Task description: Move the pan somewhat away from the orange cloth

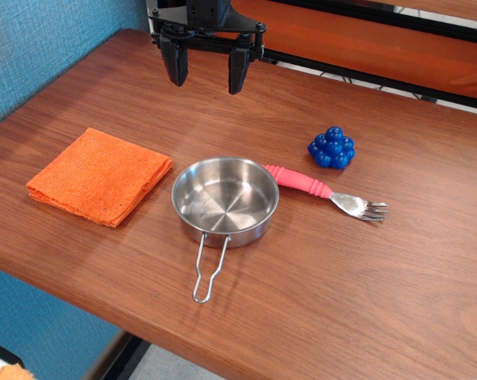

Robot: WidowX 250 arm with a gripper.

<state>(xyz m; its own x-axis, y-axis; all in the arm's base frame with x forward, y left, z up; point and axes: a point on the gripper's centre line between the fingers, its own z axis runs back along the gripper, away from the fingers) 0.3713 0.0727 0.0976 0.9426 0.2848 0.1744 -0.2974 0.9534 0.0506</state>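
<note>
A shiny steel pan [225,199] sits on a wooden table [341,293], its wire handle pointing toward the front edge. Just left of the pan lies the folded orange cloth [98,175] (close beside it, not quite touching). Behind the pan, the black gripper [206,79] hangs above the table, jaws spread and empty. A pink-handled fork [321,191] touches the pan's right rim.

A single view looks down at a slant from in front of and above the brown wooden worktop [317,309], facing toward its far edge, where the black two-fingered hand [207,73] hangs at the top of the frame. It stands at middling range: the near edge crosses the lower left corner, and everything on the worktop lies nearer the camera than the hand.
</note>
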